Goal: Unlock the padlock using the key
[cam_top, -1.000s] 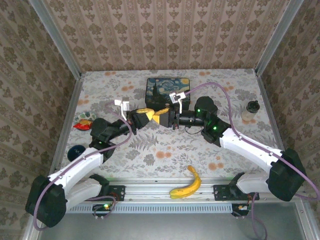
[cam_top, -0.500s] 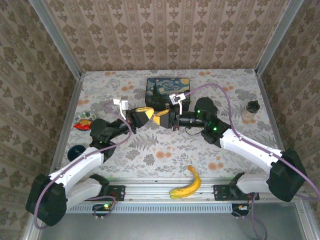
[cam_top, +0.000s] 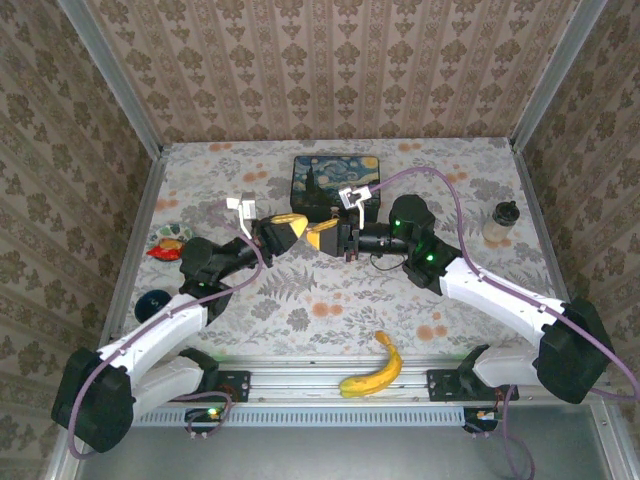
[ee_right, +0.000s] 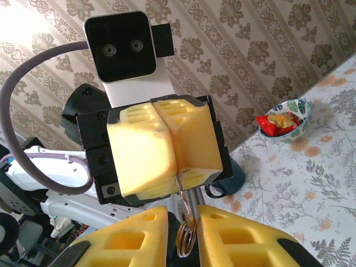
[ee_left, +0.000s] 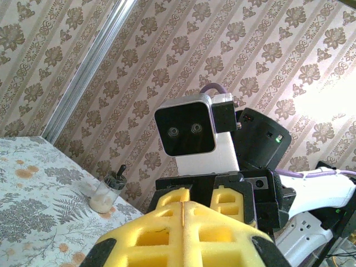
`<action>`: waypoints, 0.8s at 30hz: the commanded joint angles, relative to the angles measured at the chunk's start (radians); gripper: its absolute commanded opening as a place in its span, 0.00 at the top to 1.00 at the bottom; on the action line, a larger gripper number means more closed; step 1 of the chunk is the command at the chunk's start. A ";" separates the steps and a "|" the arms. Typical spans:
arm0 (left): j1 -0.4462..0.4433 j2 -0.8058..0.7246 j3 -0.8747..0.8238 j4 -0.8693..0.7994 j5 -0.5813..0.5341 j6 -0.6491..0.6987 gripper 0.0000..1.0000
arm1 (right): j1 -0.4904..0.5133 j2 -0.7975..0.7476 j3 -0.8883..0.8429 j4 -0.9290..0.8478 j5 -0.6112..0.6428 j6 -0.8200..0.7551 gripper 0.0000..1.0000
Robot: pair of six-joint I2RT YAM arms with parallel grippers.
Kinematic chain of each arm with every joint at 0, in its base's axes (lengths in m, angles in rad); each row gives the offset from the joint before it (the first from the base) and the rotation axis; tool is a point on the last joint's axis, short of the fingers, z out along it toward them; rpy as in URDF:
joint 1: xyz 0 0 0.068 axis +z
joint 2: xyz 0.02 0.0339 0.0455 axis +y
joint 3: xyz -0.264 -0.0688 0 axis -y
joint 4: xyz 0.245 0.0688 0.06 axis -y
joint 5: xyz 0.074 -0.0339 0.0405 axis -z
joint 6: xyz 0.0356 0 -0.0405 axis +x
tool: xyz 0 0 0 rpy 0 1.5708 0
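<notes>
Holds right gripper (ee_right: 183,216) still, tip to tip with left gripper (ee_right: 176,167). Keeps right narrowly open, key's ring (ee_right: 186,242) dangling between its fingers; clamps left shut over key's tip, padlock hidden from sight there.

Floral table (cam_top: 300,300) holds banana (cam_top: 373,368), painted tin (cam_top: 320,172), jar (cam_top: 497,222), bowl (cam_top: 168,243).

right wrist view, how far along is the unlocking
Done: left gripper and right gripper face tip to tip by the tin. In hand: the left one is shut, the key jutting from its pad seam, its ring hanging between the right one's fingers. Left: whether the key has entered or turned the padlock cannot be told.
</notes>
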 commanded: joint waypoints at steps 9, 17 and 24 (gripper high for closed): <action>-0.011 0.002 0.007 0.050 0.012 -0.009 1.00 | -0.002 -0.003 0.003 0.047 0.007 -0.001 1.00; 0.000 -0.050 0.020 -0.043 -0.024 -0.011 0.57 | -0.005 -0.043 -0.001 -0.090 0.079 -0.065 1.00; 0.000 -0.217 0.183 -0.708 -0.195 0.237 0.39 | -0.011 -0.113 0.036 -0.407 0.280 -0.166 1.00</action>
